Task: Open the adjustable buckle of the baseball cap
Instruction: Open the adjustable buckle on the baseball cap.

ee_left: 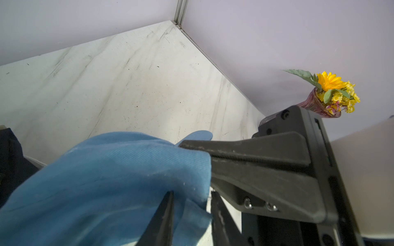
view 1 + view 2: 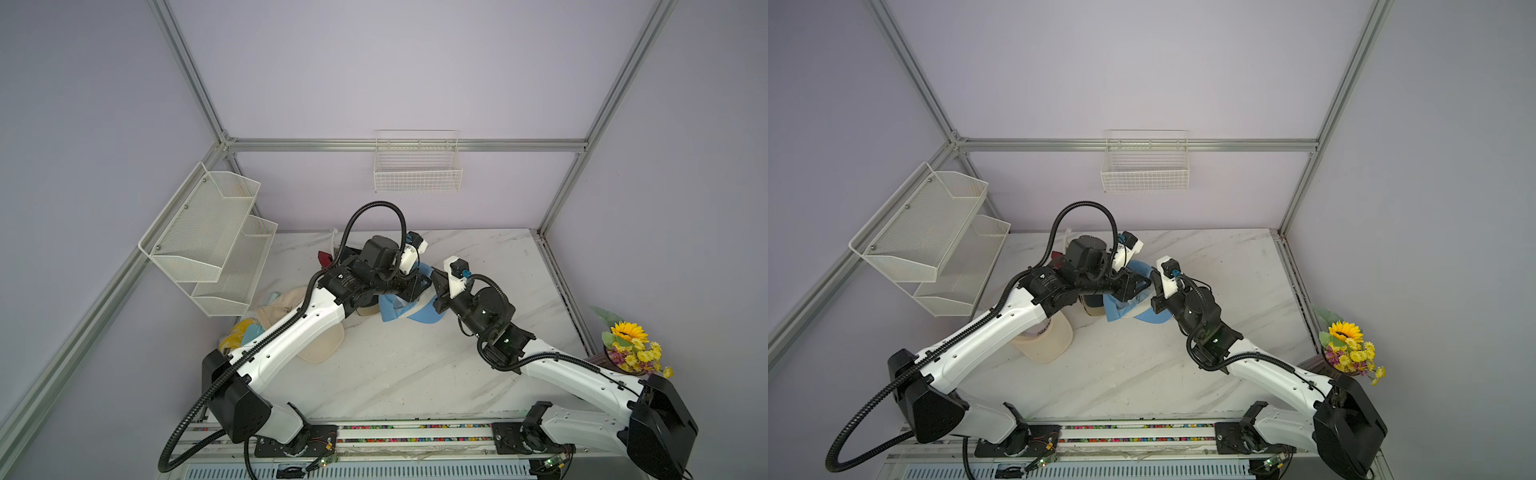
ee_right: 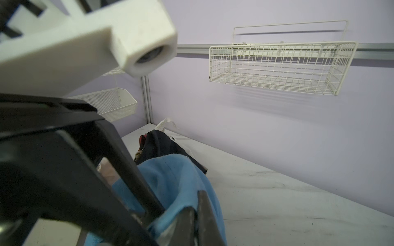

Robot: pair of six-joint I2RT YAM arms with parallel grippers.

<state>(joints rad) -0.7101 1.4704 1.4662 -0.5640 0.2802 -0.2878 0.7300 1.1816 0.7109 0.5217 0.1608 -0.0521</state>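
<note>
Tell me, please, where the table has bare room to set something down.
Bare: mid-front of the table, nearer than the blue cap; also the back right, toward the flowers. Crowded: back left, with the beige cap and other caps.

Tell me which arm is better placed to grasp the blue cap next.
Probably the left: the left pincer has an edge of the blue cap between its fingers, not clearly clamped; the right pincer is shut on the cap, anchoring it.

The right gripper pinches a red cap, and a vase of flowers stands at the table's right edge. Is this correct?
The colour is wrong: the cap that the right gripper pinches is blue, as the left wrist view shows. The vase is as you say.
</note>
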